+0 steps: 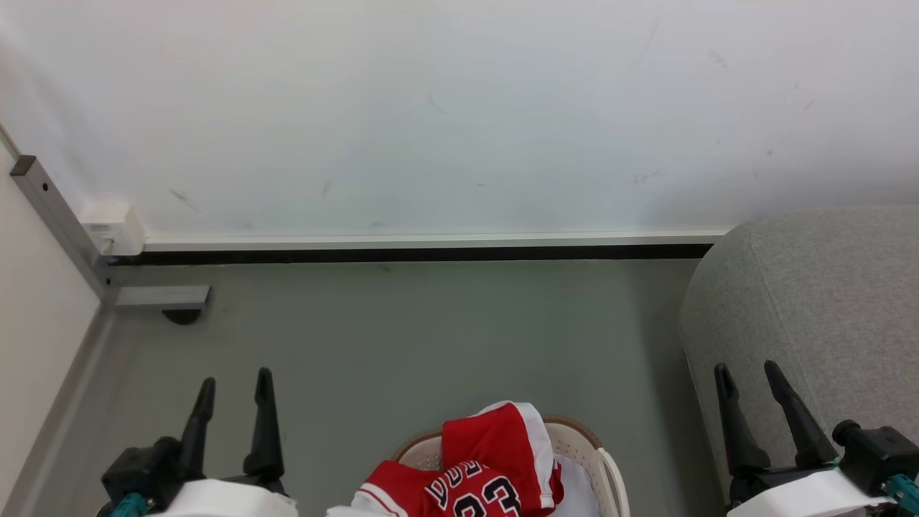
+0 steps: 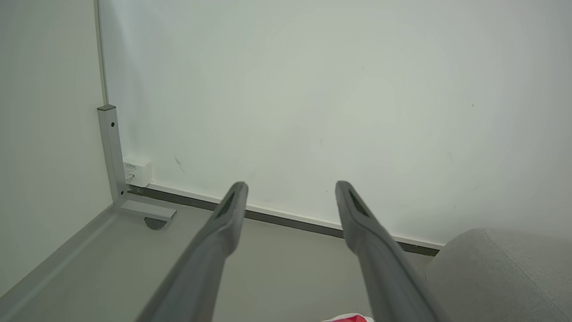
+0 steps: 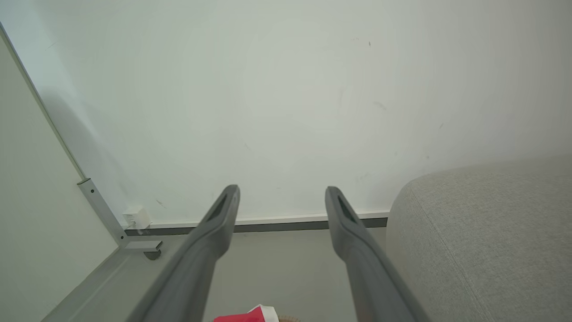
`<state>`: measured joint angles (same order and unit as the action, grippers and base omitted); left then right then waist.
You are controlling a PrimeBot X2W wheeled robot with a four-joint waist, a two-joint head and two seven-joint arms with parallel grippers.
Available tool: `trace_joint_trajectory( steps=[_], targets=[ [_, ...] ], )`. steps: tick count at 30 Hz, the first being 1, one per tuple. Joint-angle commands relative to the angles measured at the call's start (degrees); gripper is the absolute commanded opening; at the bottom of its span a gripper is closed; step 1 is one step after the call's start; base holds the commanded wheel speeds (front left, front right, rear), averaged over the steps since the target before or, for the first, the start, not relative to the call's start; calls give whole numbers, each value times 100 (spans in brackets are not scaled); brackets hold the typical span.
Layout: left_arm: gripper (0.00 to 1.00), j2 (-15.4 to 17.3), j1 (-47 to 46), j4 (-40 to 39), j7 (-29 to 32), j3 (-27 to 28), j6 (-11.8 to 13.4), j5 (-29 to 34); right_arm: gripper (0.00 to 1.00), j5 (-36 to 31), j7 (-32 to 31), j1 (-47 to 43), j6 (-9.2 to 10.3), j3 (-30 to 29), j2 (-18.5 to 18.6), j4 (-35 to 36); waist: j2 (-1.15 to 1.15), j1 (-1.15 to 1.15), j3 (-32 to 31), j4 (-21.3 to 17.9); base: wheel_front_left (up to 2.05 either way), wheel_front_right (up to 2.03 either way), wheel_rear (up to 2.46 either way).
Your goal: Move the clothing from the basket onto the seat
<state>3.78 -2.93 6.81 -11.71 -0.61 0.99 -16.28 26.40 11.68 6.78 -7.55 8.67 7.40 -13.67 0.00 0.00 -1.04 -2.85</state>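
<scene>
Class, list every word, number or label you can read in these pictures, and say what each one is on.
"23": black, white-edged digits on the red jersey in the basket, lower part cut off by the picture's edge.
Arched lettering above the 23: creased, not readable.
Small marking on the white wall box: too small to read.

We see red jersey-and-shorts clothing heaped in the cream perforated basket left of our right gripper, with the grey upholstered seat beside it.
</scene>
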Motion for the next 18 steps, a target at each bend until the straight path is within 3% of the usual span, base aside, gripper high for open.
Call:
trace_joint_trajectory(
  steps=[1, 18],
  targets=[
    [100, 12, 45, -57, -36, 10, -4, 144, 100, -115, 39, 74, 9, 0, 53, 23, 0, 0, -1, -1, 0, 0, 0],
    [100, -46, 75, -109, -233, 121, -33, 857, 100, -728, 228, 96, 11, 1, -9, 93, 0, 0, 23, -57, 0, 0, 0]
  ],
)
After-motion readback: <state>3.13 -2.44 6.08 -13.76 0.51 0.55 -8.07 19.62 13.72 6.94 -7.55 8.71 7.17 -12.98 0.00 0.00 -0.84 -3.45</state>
